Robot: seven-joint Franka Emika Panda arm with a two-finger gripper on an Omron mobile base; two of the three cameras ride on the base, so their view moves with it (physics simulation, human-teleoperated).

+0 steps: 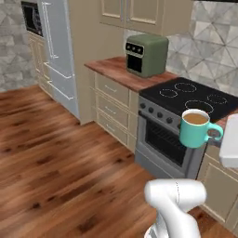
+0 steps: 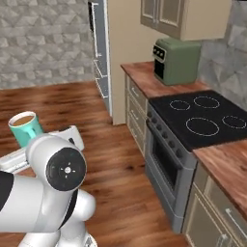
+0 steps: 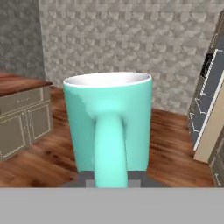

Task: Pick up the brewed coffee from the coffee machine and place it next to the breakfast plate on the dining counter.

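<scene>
Hand view has the teal mug [image 3: 108, 127] upright with its handle gripped by the tool [image 3: 111, 177]. From the left base view it hangs in the air before the black stove [image 1: 190, 95], coffee showing at its rim.

Teal mug [image 1: 196, 129] with brown coffee; olive-green toaster oven [image 1: 146, 54]; black stovetop [image 1: 191, 96].

Teal mug [image 1: 196, 128] aloft before black stove [image 1: 186, 100]

arm [image 2: 48, 193]: white rounded links | joint cap: dark round disc
</scene>
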